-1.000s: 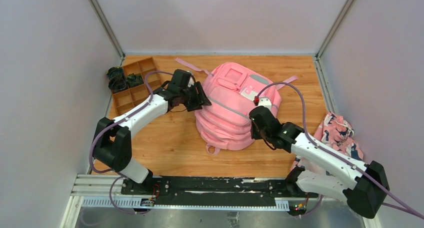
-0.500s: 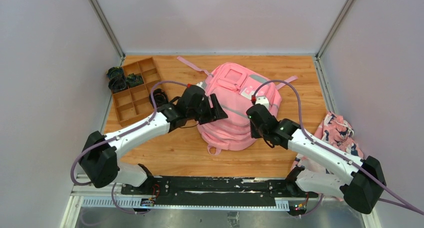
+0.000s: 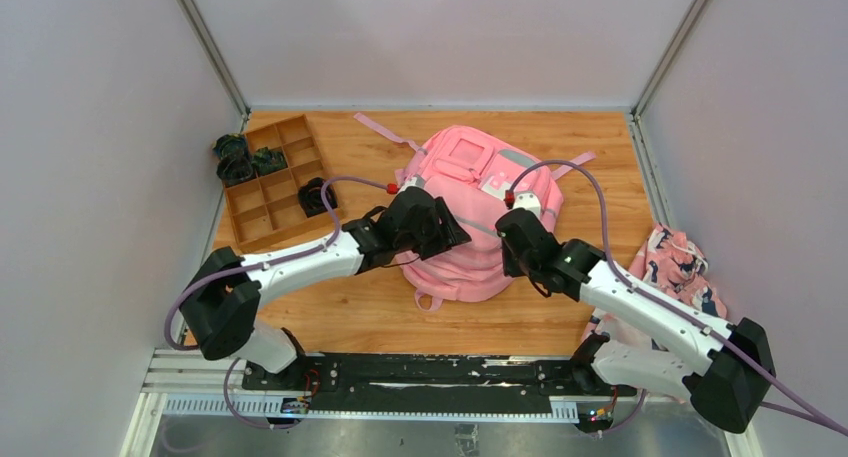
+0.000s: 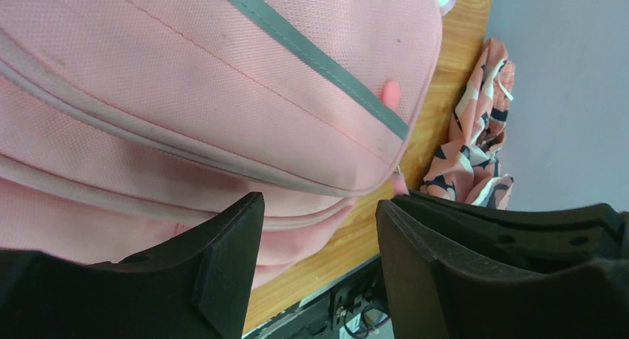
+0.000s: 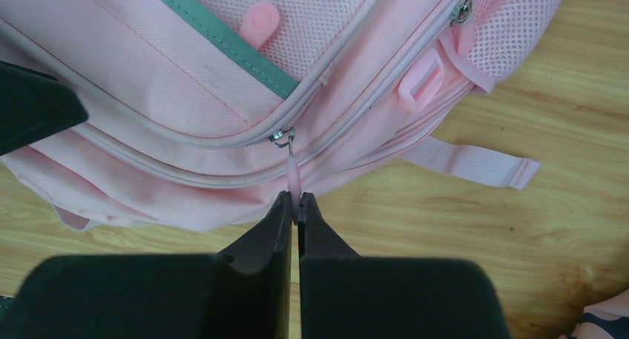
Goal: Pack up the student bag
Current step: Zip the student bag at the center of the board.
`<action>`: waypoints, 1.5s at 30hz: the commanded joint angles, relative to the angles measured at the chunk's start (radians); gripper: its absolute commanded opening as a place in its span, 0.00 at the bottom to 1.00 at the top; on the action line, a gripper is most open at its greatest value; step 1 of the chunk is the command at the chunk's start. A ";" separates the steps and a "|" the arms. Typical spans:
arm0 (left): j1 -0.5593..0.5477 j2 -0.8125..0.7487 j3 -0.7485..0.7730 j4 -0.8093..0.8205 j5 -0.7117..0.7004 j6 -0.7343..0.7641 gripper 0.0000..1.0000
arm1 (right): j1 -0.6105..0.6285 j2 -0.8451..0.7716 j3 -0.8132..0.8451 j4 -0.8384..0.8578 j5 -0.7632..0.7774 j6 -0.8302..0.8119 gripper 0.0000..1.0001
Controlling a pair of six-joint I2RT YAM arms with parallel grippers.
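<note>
one student bag (image 3: 470,182) zipper pull (image 5: 294,177) in right claw (image 5: 297,202)

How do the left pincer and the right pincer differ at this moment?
The left pincer stands open with nothing between its fingers; the right pincer is shut on a pink zipper pull. The left pincer hovers over the fabric of the student bag; the right pincer sits at the bag's edge, over the wooden table. Both have black fingers and work at the same bag.
</note>
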 commanded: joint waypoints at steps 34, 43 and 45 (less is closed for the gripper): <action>0.107 0.028 0.053 -0.174 0.099 0.312 0.00 | -0.172 -0.009 -0.027 0.082 -0.058 -0.111 0.00; 0.128 -0.022 0.084 -0.274 0.069 0.426 0.00 | -0.245 0.040 -0.033 0.172 -0.054 -0.088 0.00; 0.128 -0.020 0.100 -0.282 0.082 0.455 0.00 | -0.246 0.039 -0.032 0.171 -0.070 -0.092 0.00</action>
